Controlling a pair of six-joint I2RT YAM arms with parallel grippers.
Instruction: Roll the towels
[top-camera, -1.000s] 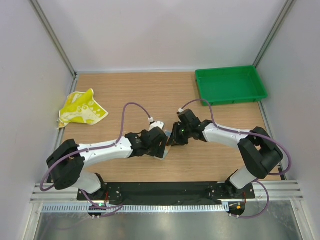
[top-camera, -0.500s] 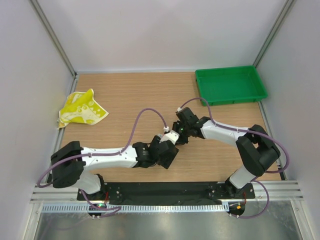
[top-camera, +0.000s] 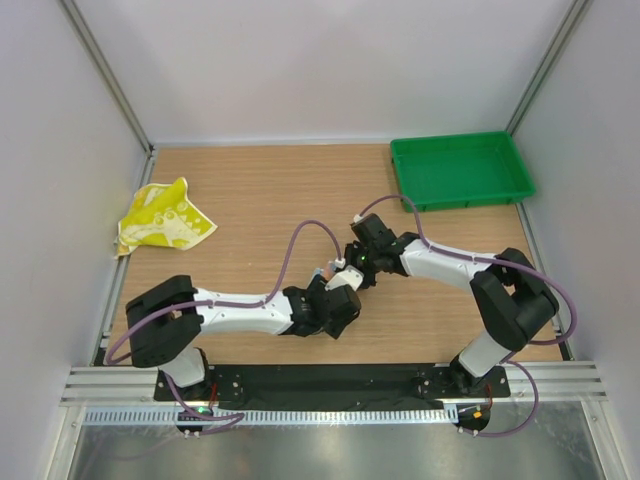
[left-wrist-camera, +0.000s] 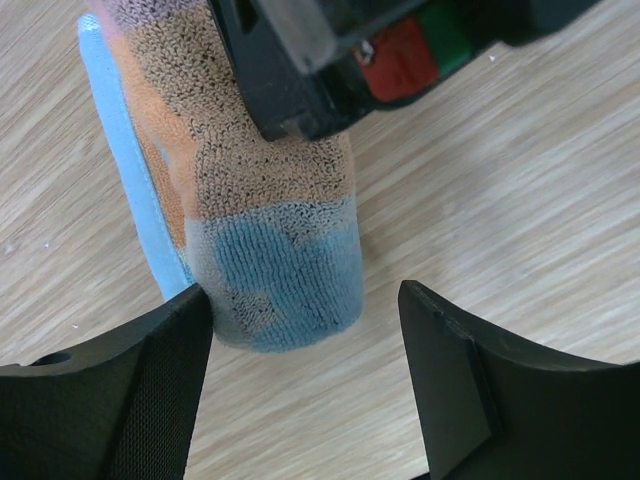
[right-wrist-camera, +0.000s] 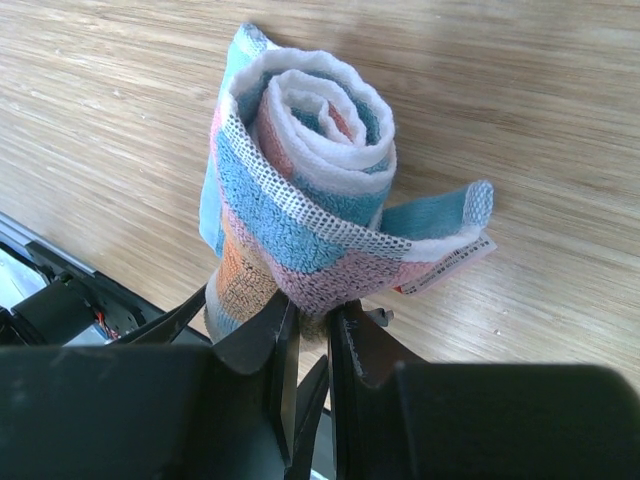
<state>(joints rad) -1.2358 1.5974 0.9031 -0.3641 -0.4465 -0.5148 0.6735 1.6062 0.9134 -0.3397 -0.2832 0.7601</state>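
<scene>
Right gripper (right-wrist-camera: 310, 335) is pinching the rolled blue towel (right-wrist-camera: 300, 200) at frame centre on the worktop (top-camera: 260, 190). Left gripper (left-wrist-camera: 305, 300) is straddling the roll's end, jaws spread. Yellow towel (top-camera: 165, 217) is lying crumpled at far left. Green tray (top-camera: 460, 170) is sitting upper right, well apart from both.

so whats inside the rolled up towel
In the right wrist view the rolled towel shows only its own layers spiralling inward, white with blue and pink patches. A label sticks out by the loose end. Deeper down, the core is covered by the wraps.
</scene>
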